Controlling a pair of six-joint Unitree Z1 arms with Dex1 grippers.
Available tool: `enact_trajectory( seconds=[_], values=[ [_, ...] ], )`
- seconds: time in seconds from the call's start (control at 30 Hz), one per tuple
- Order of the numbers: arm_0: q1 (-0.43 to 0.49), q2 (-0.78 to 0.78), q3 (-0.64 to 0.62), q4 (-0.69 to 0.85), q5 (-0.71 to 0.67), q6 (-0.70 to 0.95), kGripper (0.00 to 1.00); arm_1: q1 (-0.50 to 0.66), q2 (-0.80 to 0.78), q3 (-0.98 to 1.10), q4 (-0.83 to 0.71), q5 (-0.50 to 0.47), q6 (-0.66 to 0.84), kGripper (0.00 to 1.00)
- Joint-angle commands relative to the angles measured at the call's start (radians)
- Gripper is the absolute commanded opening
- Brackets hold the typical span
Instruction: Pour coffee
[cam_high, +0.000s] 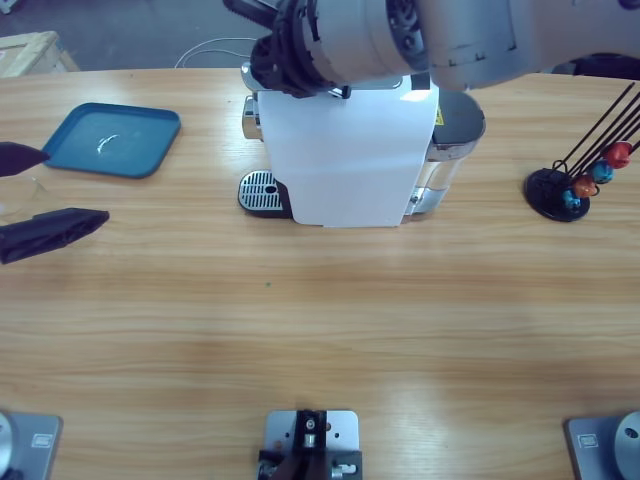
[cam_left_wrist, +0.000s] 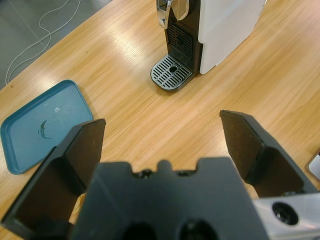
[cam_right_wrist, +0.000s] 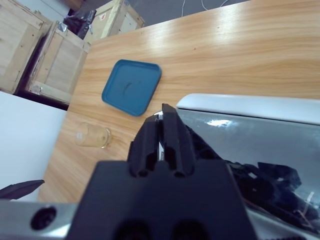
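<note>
The white coffee machine (cam_high: 340, 160) stands at the table's far middle, its black drip grate (cam_high: 260, 190) bare. My right gripper (cam_right_wrist: 162, 114) is shut, its jaws pressed together just over the machine's top (cam_right_wrist: 250, 107); the silver right arm (cam_high: 450, 35) covers that top in the high view. A small clear glass (cam_right_wrist: 92, 136) stands near the table's left end and looks empty. My left gripper (cam_high: 78, 185) is open around that spot, facing the grate (cam_left_wrist: 171, 72), and the glass (cam_high: 22, 192) shows faintly between its jaws. The coffee is out of view.
A blue tray (cam_high: 110, 140) lies at the far left, beyond the left gripper. A black wire rack (cam_high: 560, 195) with blue, orange and red capsules stands at the right. Wooden crates (cam_right_wrist: 45, 55) stand past the table's left end.
</note>
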Motion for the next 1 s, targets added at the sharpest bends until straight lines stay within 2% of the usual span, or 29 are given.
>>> enact_trajectory(
  seconds=[0.03, 0.1, 0.2, 0.33, 0.4, 0.47, 0.6, 0.77, 1.0],
  values=[
    [0.029, 0.002, 0.038, 0.018, 0.122, -0.113, 0.996, 0.01, -0.122, 0.103, 0.067, 0.003, -0.334, 1.0],
    [0.083, -0.001, 0.054, 0.023, 0.186, -0.184, 0.996, 0.014, -0.265, 0.131, 0.086, 0.006, -0.379, 1.0],
    [0.217, -0.019, 0.074, 0.023, 0.235, -0.269, 0.996, 0.032, -0.452, 0.188, 0.141, -0.016, -0.415, 1.0],
    [0.397, -0.025, 0.079, 0.026, 0.244, -0.269, 0.996, 0.051, -0.623, 0.322, 0.195, -0.027, -0.451, 1.0],
    [0.524, -0.023, 0.083, 0.032, 0.238, -0.269, 0.996, 0.056, -0.694, 0.384, 0.247, -0.04, -0.451, 1.0],
    [0.594, -0.011, 0.085, 0.032, 0.221, -0.267, 0.996, 0.057, -0.758, 0.43, 0.28, -0.048, -0.451, 1.0],
    [0.6, 0.061, 0.146, 0.032, 0.212, -0.278, 0.996, 0.057, -0.803, 0.461, 0.309, -0.063, -0.448, 1.0],
    [0.6, 0.124, 0.196, -0.002, 0.2, -0.387, 0.996, 0.058, -0.802, 0.462, 0.326, -0.062, -0.444, 1.0],
    [0.6, 0.134, 0.244, -0.094, 0.221, -0.377, 0.996, 0.058, -0.796, 0.455, 0.348, -0.064, -0.444, 1.0]
  ],
)
